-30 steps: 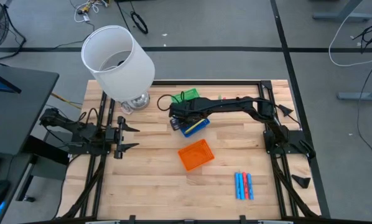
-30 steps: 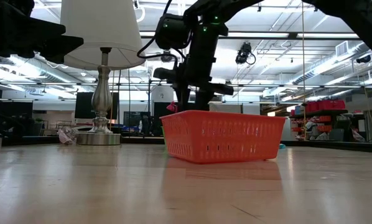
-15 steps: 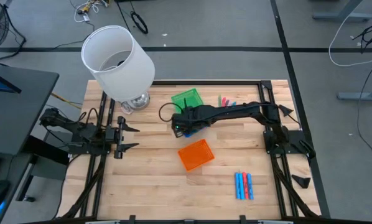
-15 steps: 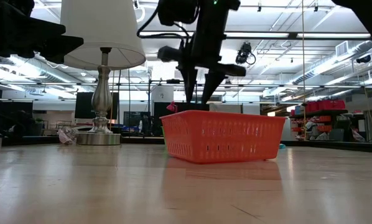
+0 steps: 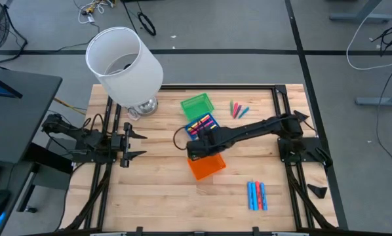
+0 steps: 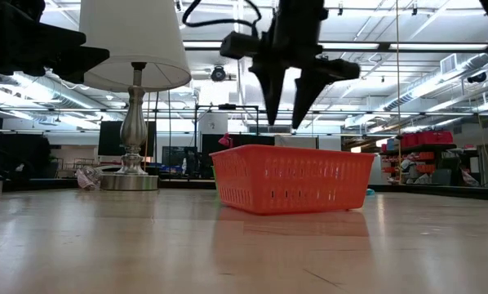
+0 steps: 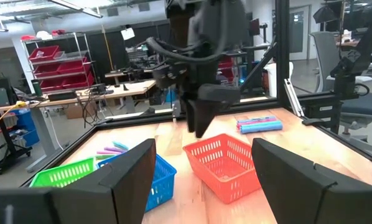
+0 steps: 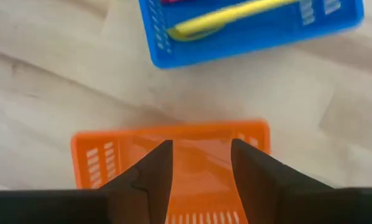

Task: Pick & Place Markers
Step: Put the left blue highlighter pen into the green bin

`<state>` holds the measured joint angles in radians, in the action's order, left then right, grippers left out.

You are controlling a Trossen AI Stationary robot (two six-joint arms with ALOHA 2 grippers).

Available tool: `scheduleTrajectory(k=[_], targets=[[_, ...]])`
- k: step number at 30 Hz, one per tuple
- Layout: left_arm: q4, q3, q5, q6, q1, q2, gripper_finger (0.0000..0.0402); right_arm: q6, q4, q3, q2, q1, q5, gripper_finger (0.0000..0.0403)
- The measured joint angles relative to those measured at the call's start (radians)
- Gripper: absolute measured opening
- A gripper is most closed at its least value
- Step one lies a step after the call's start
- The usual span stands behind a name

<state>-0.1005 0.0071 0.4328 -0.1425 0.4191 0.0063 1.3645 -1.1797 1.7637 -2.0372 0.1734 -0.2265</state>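
Several markers lie inside the blue tray (image 5: 202, 123); a yellow marker (image 8: 236, 15) shows there in the right wrist view. A few loose markers (image 5: 237, 108) lie near the far edge, and four more markers (image 5: 256, 195) lie side by side near the right front. My right gripper (image 5: 195, 151) hangs open and empty above the orange tray (image 5: 207, 165), fingers pointing down (image 6: 282, 122), with the orange tray (image 8: 173, 155) right beneath it. My left gripper (image 5: 128, 141) waits open at the table's left.
A green tray (image 5: 196, 105) sits on the far side of the blue tray. A table lamp with a white shade (image 5: 124, 59) stands at the far left, its base (image 5: 142, 108) on the table. Bare wood lies near the front left. A black frame borders the table.
My right gripper has moved from over the blue tray toward the near edge and now stands over the orange tray; it has also risen. The blue tray with its markers, covered by the arm before, now shows in part.
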Motion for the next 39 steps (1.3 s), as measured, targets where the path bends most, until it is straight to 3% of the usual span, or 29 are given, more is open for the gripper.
scheduleTrajectory(k=[17,39], targets=[[0.0,0.0,0.0,0.0,0.0,0.0,0.0273,0.384,0.009,-0.236,0.152,0.293,0.051,0.0164],[0.0,0.0,0.0,0.0,0.0,0.0,0.0273,0.843,-0.045,-0.247,0.152,0.681,0.142,0.0164]])
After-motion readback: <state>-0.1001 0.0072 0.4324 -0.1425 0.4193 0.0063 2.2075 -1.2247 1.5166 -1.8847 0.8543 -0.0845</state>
